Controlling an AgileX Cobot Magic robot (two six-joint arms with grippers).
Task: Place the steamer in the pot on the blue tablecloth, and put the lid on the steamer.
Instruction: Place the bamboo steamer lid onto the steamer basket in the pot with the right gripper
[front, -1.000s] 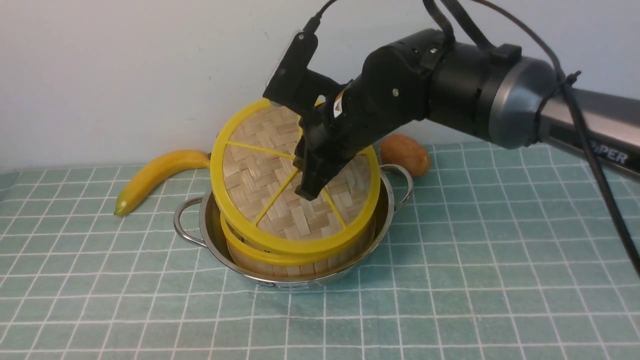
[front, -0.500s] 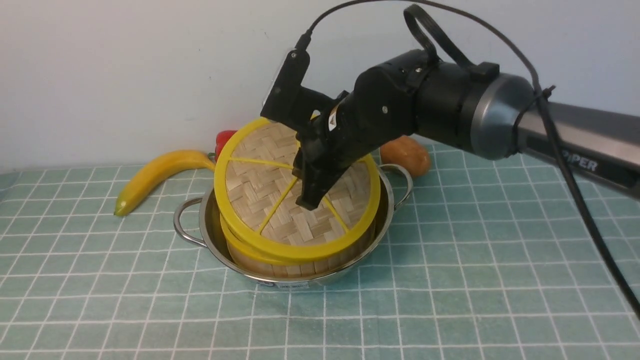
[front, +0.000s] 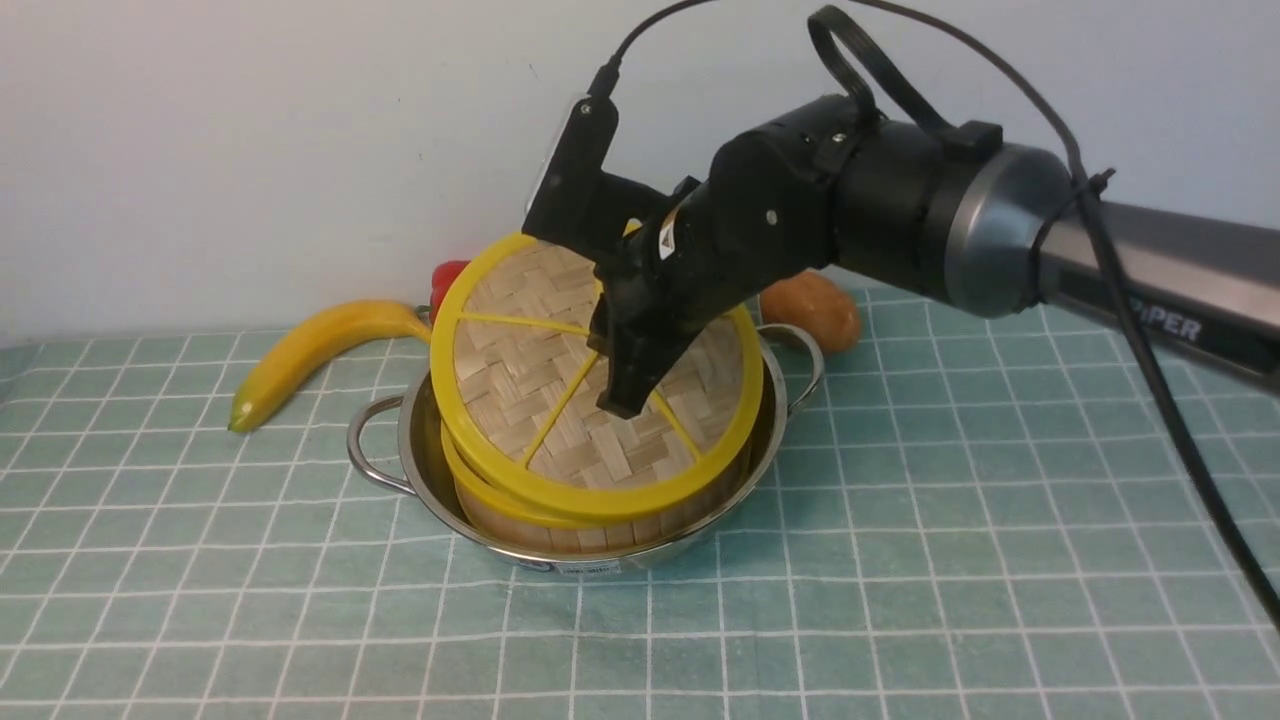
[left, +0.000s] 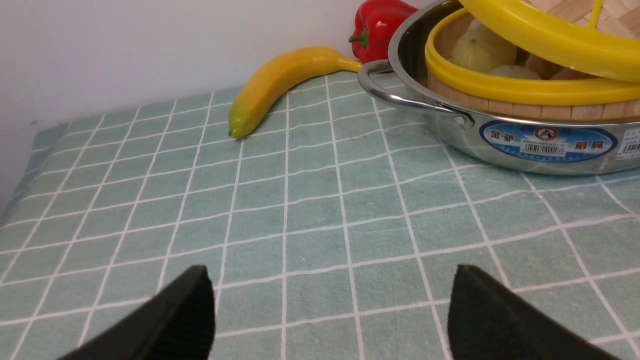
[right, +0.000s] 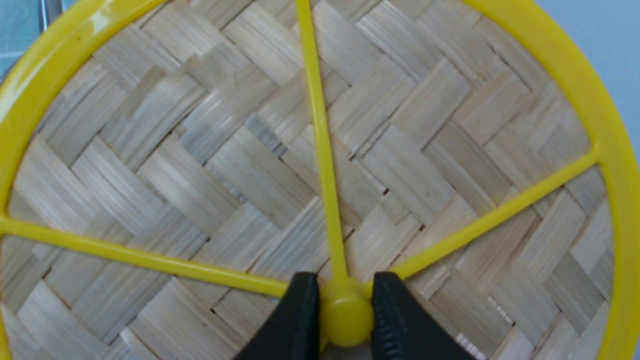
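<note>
Out front we see the lid (front: 510, 380) tilted over the steamer (front: 600, 530) in the pot (front: 425, 455), probably light and stiff, best grabbed by its hub; from the left wrist our left jaws are spread and empty, well apart from the pot; from the right wrist the right jaws pinch the yellow hub (right: 345, 312) snug between them.

Red pepper (front: 447, 275): near the blue tablecloth's (front: 900, 500) back edge, mostly hidden behind the lid (front: 530, 400).
Steamer (front: 600, 528): filling covered by the lid from the front.
Potato (front: 825, 310): partly masked by the right arm (front: 900, 220).
Pot (left: 457, 140): cut off at the left wrist picture's edge; sticker (left: 547, 142) print unreadable.
Left gripper (left: 330, 285): only two fingertips in view.
</note>
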